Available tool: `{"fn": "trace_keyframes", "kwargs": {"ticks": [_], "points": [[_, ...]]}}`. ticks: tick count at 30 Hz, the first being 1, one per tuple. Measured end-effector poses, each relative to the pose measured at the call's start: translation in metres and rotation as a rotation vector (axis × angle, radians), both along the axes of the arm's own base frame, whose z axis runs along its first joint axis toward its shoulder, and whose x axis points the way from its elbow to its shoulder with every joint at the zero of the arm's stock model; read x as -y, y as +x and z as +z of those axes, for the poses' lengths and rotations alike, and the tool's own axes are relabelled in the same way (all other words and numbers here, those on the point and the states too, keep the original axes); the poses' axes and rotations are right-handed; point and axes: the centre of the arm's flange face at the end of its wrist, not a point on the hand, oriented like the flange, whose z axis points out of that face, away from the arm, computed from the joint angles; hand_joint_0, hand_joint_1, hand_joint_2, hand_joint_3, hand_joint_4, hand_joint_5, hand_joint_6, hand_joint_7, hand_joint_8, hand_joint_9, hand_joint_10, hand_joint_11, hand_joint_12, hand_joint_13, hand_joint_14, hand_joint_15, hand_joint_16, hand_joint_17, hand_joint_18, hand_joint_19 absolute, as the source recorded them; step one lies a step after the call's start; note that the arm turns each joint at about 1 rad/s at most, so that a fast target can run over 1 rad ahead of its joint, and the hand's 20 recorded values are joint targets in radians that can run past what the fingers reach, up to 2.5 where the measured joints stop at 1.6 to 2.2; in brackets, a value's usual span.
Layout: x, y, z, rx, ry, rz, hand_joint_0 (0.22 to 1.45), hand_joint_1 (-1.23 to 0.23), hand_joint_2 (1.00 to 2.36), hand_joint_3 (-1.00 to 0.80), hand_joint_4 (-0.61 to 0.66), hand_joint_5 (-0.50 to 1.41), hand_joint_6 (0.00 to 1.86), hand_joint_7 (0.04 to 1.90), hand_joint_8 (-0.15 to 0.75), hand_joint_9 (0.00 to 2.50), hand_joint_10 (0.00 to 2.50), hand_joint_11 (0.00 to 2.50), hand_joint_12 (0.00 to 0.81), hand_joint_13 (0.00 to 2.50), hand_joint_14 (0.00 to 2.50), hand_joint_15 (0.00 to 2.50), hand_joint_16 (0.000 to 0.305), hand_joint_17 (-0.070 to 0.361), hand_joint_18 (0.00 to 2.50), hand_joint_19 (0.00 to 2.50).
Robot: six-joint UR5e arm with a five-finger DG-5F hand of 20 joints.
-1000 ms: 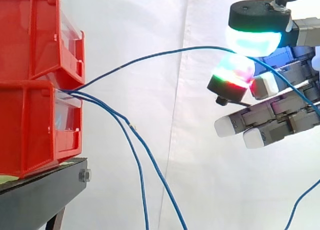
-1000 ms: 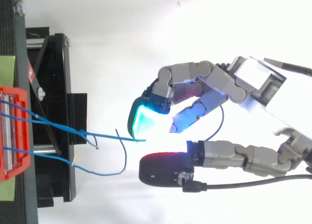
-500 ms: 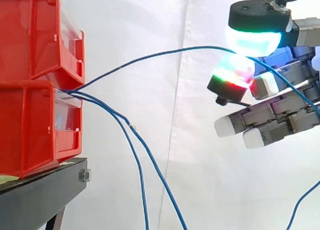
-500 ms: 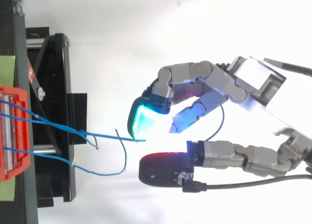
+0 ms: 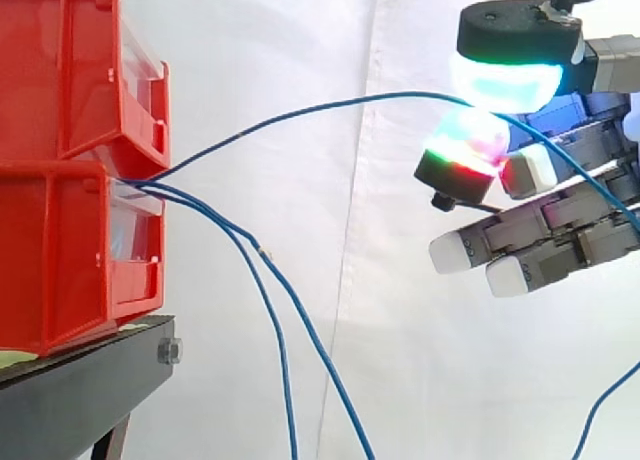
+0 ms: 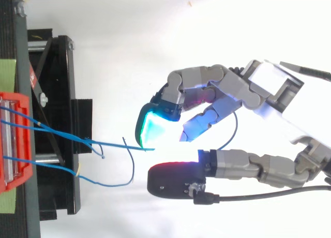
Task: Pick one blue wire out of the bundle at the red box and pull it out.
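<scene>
The hand (image 5: 560, 230) pinches one blue wire (image 5: 300, 110) between two glowing pads, well clear of the stacked red bins (image 5: 70, 160) on their black stand (image 5: 90, 380). The side view shows two more wires (image 5: 262, 252) drooping from the lower bin. From above, loose ends (image 6: 130, 165) curl between stand and hand.

I see two bins (image 5: 60, 260) stacked on the stand (image 5: 80, 395) at the left, with wires (image 5: 200, 205) coming out between them. The top wire (image 5: 330, 104) arcs right to the robot hand (image 5: 560, 230), pinched between its pads (image 5: 505, 80); the others hang down right of the stand.
</scene>
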Motion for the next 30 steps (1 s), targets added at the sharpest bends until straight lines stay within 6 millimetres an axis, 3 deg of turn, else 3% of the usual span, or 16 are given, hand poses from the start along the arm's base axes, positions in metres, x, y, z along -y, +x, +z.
{"fn": "trace_keyframes", "kwargs": {"ticks": [30], "points": [[0.0,0.0,0.0002,0.0,0.0,0.001,0.66,-0.82,1.02,-0.16,0.1,-0.08,0.89,1.15,0.255,1.14,0.02,0.79,0.367,0.63,0.02,0.45,0.046,0.104,0.58,0.48]]}}
